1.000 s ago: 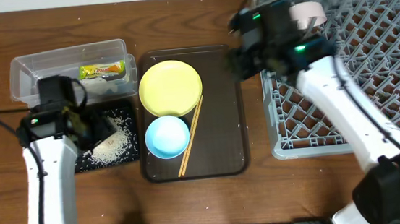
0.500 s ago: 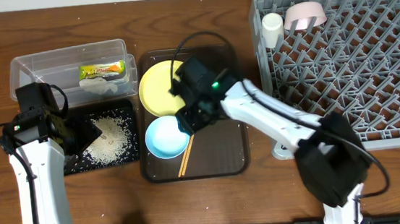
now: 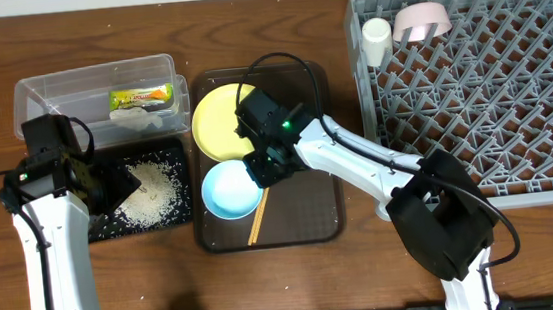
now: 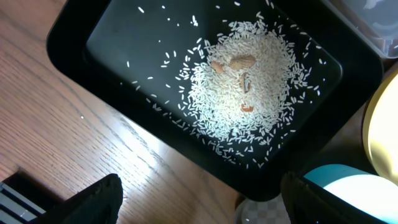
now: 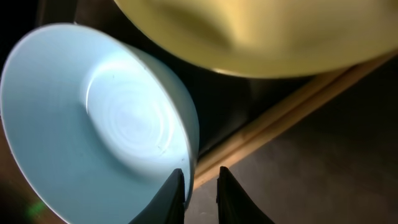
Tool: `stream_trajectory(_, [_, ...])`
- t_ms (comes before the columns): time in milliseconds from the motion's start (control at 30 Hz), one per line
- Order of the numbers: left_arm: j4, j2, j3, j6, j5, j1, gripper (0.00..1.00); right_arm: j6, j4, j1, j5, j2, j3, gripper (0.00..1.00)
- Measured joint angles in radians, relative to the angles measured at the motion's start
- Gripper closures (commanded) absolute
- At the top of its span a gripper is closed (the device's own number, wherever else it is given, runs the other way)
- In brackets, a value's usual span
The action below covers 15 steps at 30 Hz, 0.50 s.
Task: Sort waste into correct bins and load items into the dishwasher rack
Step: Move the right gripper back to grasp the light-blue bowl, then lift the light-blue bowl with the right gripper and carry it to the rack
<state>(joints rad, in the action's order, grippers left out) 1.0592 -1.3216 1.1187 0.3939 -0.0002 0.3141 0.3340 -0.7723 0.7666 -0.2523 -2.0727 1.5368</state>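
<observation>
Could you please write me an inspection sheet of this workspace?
Surface: brown wooden table.
Job's things: yellow-green-orange snack wrapper and crumpled white tissue in clear plastic tub; rice grains in black tray; round yellow plate, light blue bowl, wooden chopsticks on dark brown serving tray; pale cup and pale bowl in grey rack.
Clutter: nothing seen beyond that serving tray.
Grippers: left gripper open above rice; right gripper at blue bowl's rim, grip unclear.
Cables: black cable loops over plate.
Surroundings: nothing seen.

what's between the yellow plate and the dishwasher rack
Overhead view: my right arm and gripper, over the dark brown tray and a strip of table, with a black cable looping above.
</observation>
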Motion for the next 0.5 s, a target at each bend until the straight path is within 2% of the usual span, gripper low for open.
stream_trajectory(200, [0.000, 0.000, 0.000, 0.000, 0.000, 0.000, 0.16, 0.019, 0.000, 0.031, 0.010, 0.000, 0.000, 0.82])
stream_trajectory(433, [0.001, 0.000, 0.000, 0.000, 0.000, 0.000, 0.16, 0.055, 0.030, 0.079, 0.032, 0.000, 0.000, 0.99])
stream_trajectory(500, [0.001, 0.000, 0.000, 0.000, 0.000, 0.000, 0.16, 0.064, 0.031, 0.079, 0.034, 0.000, 0.000, 0.99])
